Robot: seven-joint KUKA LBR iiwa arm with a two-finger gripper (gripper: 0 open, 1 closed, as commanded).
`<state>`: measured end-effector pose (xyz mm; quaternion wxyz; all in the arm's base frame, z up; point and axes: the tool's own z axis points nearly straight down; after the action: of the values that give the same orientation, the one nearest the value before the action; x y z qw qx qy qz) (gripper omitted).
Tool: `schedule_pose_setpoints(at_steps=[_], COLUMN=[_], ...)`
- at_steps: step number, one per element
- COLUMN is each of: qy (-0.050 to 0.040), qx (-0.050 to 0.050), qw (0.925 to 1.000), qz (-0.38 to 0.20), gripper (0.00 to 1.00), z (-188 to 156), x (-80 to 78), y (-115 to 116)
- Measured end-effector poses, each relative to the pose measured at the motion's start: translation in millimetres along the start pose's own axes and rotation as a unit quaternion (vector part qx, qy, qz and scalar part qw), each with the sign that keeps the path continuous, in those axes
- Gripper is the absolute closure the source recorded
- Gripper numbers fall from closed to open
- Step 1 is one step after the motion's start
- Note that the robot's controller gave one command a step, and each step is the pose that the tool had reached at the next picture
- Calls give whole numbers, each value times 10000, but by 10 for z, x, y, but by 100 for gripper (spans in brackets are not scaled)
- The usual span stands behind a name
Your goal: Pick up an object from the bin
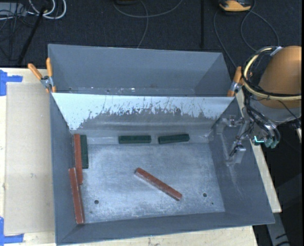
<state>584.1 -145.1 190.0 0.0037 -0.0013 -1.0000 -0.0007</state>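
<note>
Claw (237,148) at 3 o'clock of the grey bin (142,76), over the sloped right wall, at the edge of the floor. Open or closed: cannot tell from this angle. It has hold of nothing. Orange wrist cover (285,78) with looped cables just behind it, toward 2 o'clock, outside the rim.

Floor carries six flat bars, thin, long, straight-edged, in two colours. All lie well apart from the claw.

Nearest to the claw: right green bar (173,138). Dark green, short, lying level at roughly 12 to 1 o'clock of the floor, at the foot of the back wall. Left green bar (134,139) is in line with it, end to end, with a small gap between them, not touching.

Red-brown bar (158,184): rust-red with a paler upper edge. It lies just off centre toward 6 o'clock, on a slant, one end pointing to 10 o'clock and the other to 4 o'clock. It lies alone, touching nothing.

At 9 o'clock, along the foot of the left wall: upper brown bar (78,158) lies lengthwise, with a short side green bar (84,158) just beside it on the inner side. Lower brown bar (76,196) runs on toward 7 o'clock, its top end overlapping the upper one's bottom end.
</note>
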Motion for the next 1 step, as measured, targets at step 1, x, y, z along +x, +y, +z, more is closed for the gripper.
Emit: schedule_pose_setpoints(at_steps=[1], qy=[-30], qx=[5], qw=[9919], qz=[-1272], gripper=[0], z=[1217], x=[-206], y=[964])
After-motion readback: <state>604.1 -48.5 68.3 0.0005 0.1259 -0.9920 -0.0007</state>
